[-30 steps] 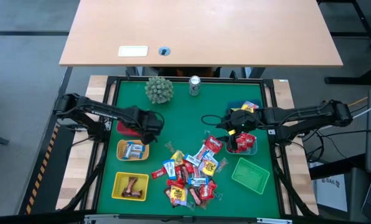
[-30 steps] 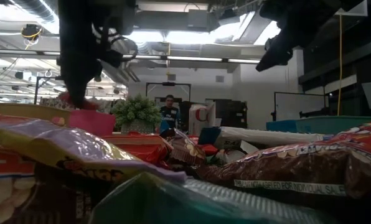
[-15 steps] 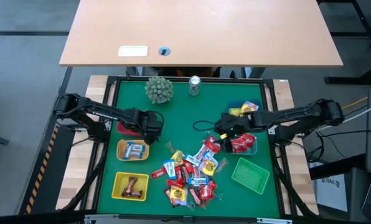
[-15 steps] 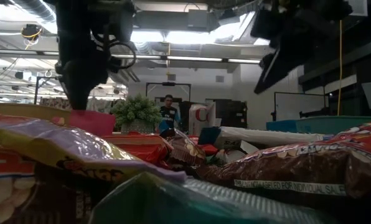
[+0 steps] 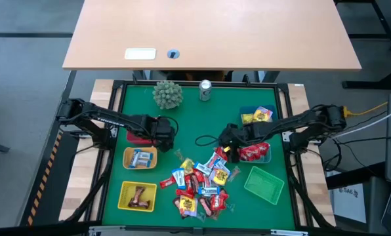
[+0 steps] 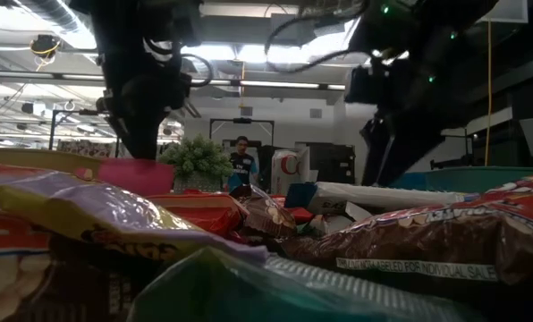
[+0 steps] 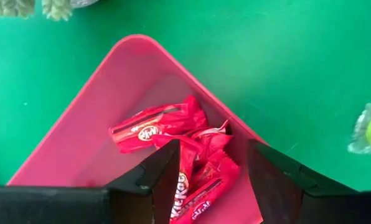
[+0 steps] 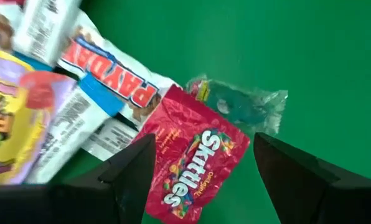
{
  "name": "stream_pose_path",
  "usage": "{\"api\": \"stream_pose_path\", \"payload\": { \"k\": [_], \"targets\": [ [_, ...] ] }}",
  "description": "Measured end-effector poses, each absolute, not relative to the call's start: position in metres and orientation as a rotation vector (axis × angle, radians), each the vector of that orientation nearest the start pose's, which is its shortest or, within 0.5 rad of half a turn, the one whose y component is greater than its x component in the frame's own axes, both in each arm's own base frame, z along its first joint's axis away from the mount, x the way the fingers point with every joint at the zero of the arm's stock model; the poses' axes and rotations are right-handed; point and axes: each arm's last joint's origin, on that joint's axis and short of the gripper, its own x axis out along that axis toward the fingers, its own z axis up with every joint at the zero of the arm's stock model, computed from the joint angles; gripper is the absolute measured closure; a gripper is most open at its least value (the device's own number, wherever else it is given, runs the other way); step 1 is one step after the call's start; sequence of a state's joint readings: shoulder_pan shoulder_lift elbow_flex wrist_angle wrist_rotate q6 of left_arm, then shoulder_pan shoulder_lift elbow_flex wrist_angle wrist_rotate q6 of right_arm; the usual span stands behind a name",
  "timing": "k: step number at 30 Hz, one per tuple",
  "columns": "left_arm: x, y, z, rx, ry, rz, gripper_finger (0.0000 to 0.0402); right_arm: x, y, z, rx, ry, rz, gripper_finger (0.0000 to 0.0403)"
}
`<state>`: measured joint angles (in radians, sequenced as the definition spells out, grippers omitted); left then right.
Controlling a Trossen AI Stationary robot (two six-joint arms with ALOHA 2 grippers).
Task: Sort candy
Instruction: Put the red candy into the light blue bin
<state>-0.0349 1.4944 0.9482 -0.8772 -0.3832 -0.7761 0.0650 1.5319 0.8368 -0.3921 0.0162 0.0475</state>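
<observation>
The green mat [image 5: 202, 118] fills the table, with the spiky plant [image 5: 167, 94] and the can [image 5: 205, 90] at its far edge. The candy pile [image 5: 201, 183] lies in the middle of the mat, nearer the front.

6 baskets sit around it. On the left are the pink basket [image 5: 134, 136], the orange basket [image 5: 140, 158] and the yellow basket [image 5: 138, 196]. On the right are the blue basket [image 5: 258, 115], the light-blue basket and the green basket [image 5: 264, 184].

The left gripper [image 7: 205, 171] hangs over the pink basket. Its fingers are apart and hold nothing. Red KitKats [image 7: 160, 124] lie in that basket.

The right gripper [image 8: 204, 165] is low over the far right edge of the pile. Its fingers are wide apart over a red Skittles pack [image 8: 195, 154]. A PayDay [image 8: 120, 84] lies just beside it.
</observation>
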Motion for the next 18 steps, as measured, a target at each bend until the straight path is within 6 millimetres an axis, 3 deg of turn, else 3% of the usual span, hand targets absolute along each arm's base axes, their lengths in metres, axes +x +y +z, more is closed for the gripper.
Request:
{"api": "stream_pose_path", "payload": {
  "k": [8,18],
  "targets": [
    [0.256,0.002,0.197,-0.348,1.178,0.791,0.0232,0.287,0.018,0.146,-0.006,1.171,0.016,0.0133],
    [0.253,-0.003,0.209,-0.337,1.156,0.742,0.0232,0.291,0.020,0.138,0.033,1.180,0.071,0.0141]
  ]
}}
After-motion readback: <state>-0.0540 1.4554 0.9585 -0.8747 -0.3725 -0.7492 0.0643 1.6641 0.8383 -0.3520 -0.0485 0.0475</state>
